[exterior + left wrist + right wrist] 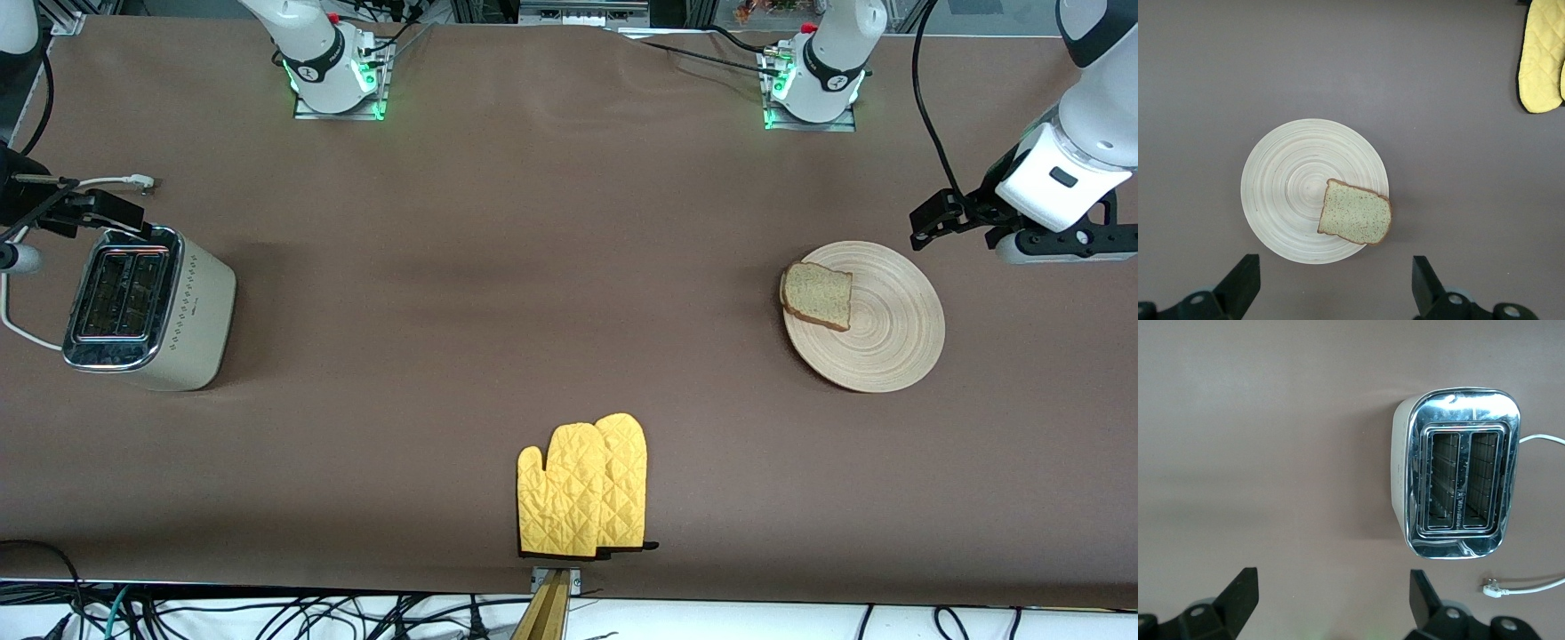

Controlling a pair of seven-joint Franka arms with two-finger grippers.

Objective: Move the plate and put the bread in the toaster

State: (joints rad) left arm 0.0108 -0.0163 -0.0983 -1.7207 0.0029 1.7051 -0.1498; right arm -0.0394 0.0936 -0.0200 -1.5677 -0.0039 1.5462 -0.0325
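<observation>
The plate point(880, 338) lies flat on the brown worktop point(498, 293) toward the left arm's end. The bread point(817, 295) rests on the plate at its rim, on the side toward the right arm's end, and one corner reaches a little over the edge, as the left wrist view also shows point(1355, 213). The plate there point(1291, 193) carries only this slice.

The left hand point(933, 218) is up in the air just beside the plate, over the bare worktop toward the robots' bases, and its two fingers point(1241, 283) stand spread wide apart with nothing between them.

The toaster point(147, 307) stands upright at the right arm's end of the worktop, both slots open upward point(1461, 483). Its white cord point(116, 182) runs along the worktop, and the plug point(1491, 589) lies loose near the toaster.

The right hand point(107, 206) hangs beside the toaster's top, on the side toward the bases; it is partly cut off in the front view, so the exact place is perhaps a little uncertain. Its fingers point(1238, 593) are spread and hold nothing.

Two yellow oven mitts point(582, 489) lie overlapping at the worktop's edge nearest the front camera, about midway between both ends.
</observation>
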